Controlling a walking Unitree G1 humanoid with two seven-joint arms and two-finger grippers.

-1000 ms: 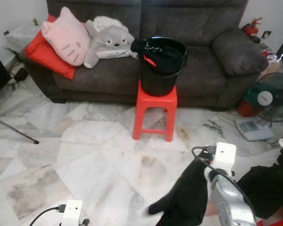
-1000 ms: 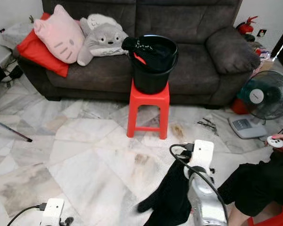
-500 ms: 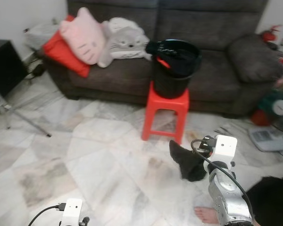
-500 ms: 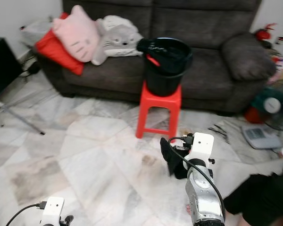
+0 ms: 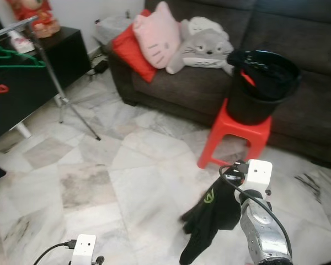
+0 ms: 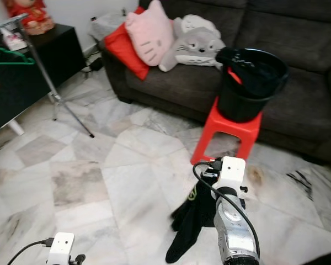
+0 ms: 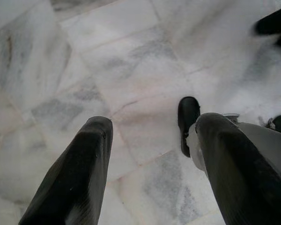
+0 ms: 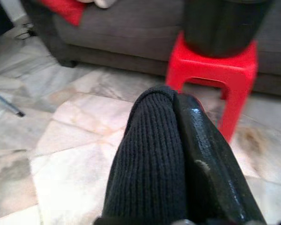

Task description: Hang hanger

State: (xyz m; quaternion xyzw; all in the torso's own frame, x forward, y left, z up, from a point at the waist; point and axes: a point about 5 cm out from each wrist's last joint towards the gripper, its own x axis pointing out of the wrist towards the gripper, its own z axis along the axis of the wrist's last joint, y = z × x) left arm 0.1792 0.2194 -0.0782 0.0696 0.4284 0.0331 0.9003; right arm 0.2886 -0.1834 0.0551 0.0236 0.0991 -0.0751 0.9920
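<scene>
The dark grey fabric sofa (image 5: 298,49) stands well beyond the fingers of the right gripper (image 8: 178,101), with the red plastic stool (image 8: 210,65) and the black plastic bucket (image 5: 262,85) on it between sofa and fingertips. The right gripper is closed on a black knitted garment (image 6: 193,218), which hangs below it. A green wire hanger (image 5: 14,58) hangs on the metal rack (image 5: 49,72), well apart. The left gripper (image 7: 152,126) hangs spread wide over marble floor (image 7: 107,70), holding nothing.

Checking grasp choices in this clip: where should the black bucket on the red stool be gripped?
Probably the black bucket's rim, from above. It stands upright and open-topped on the red stool, the sofa close behind, and its wall looks too wide. Dark clothes fill it.
</scene>
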